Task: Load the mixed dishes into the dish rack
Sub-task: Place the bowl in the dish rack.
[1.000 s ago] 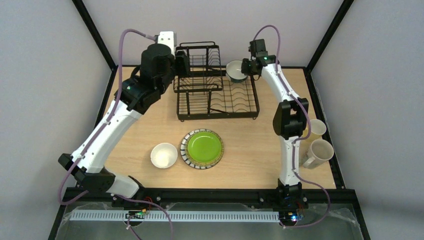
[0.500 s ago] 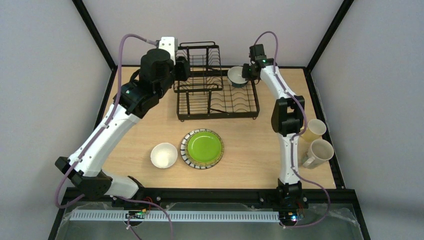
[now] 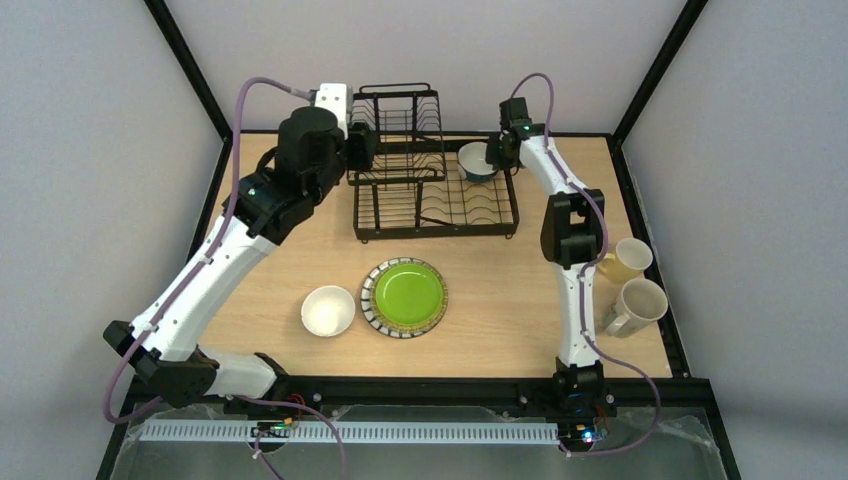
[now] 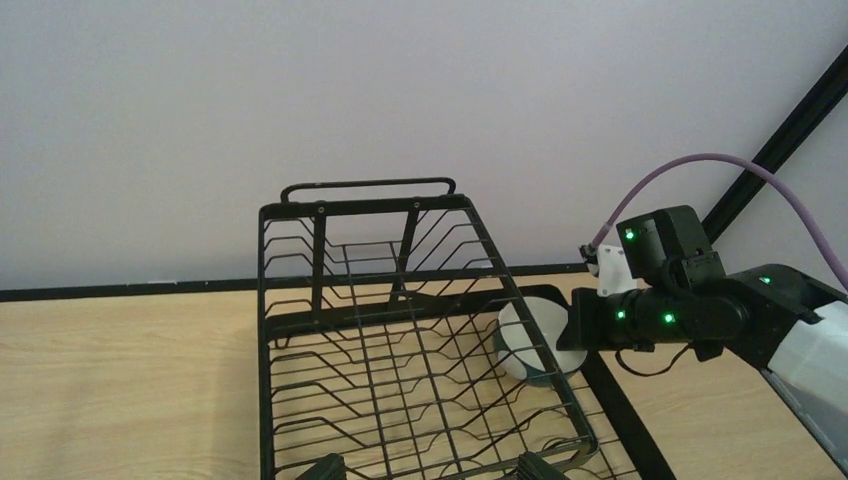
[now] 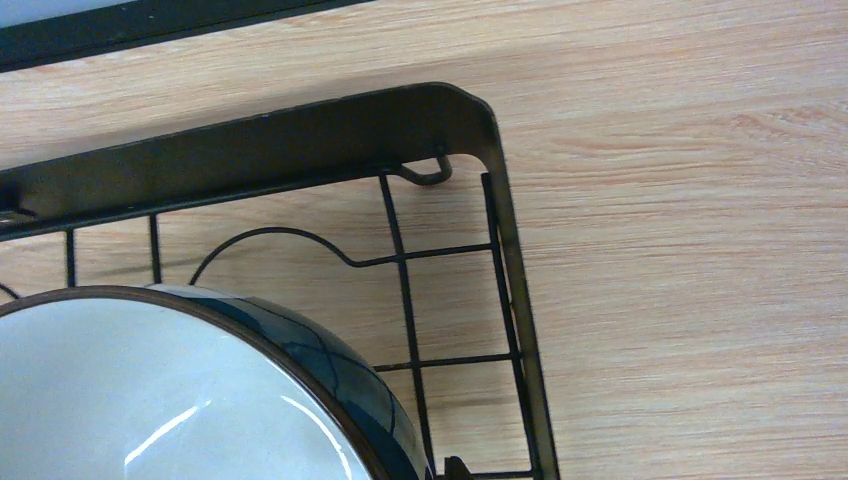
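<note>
The blue-outside bowl (image 3: 476, 161) hangs tilted, white inside showing, just over the far right corner of the dish rack (image 3: 436, 203). My right gripper (image 3: 496, 155) is shut on its rim. In the right wrist view the bowl (image 5: 150, 400) fills the lower left above the rack's corner frame (image 5: 300, 140). My left gripper (image 4: 430, 470) stands open at the left end of the rack's raised tier (image 4: 400, 350), holding nothing. The green plate (image 3: 403, 297) and the white bowl (image 3: 328, 310) lie on the table in front of the rack.
The yellow mug (image 3: 628, 260) and the cream mug (image 3: 636, 305) stand at the table's right edge, beside the right arm's lower link. A black frame borders the table, with grey walls behind it.
The right arm has carried the bowl down, onto the rack's far right corner. The left arm has drifted slightly toward the front.
</note>
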Controlling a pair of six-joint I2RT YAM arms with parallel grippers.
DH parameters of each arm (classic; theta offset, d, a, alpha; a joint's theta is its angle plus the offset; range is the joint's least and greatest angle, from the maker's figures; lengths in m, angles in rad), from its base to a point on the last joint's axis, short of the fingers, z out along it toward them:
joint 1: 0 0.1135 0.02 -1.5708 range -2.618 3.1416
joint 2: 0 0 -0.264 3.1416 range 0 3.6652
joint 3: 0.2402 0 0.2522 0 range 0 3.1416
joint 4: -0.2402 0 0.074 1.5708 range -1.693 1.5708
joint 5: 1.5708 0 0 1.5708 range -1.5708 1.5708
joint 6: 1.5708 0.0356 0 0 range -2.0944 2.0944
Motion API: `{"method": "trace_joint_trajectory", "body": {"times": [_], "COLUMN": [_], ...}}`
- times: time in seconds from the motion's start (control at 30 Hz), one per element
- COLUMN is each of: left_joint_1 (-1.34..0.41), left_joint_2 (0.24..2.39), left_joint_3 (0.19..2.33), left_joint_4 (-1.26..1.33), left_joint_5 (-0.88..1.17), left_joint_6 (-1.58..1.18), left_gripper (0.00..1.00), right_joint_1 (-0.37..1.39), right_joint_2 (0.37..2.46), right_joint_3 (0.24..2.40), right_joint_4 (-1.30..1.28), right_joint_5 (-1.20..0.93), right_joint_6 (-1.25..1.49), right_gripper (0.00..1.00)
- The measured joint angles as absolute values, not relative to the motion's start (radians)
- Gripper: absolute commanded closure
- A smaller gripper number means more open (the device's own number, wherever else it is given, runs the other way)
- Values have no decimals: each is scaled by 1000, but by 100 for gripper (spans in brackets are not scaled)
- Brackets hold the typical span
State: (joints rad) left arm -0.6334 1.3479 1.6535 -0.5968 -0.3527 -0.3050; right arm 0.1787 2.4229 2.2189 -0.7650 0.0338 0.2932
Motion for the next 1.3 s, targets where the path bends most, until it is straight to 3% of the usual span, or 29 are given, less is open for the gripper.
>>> {"method": "trace_joint_trajectory", "body": {"times": [0.93,1.3], "left_joint_1": [-633,-633], "left_joint_2": [1269,1269], "left_joint_3": [1575,1575], "left_joint_4": [-597,-598], "left_joint_5": [-313,-309], "left_joint_6": [-322,-315], "left_gripper": [1,1], "right_joint_1": [170,170], "right_joint_2": [2452,2498], "right_joint_3": [2236,2280], "right_joint_4": [-708,-682], "right_joint_5": [56,50], "right_joint_6": [297,313], "right_gripper": [99,56]}}
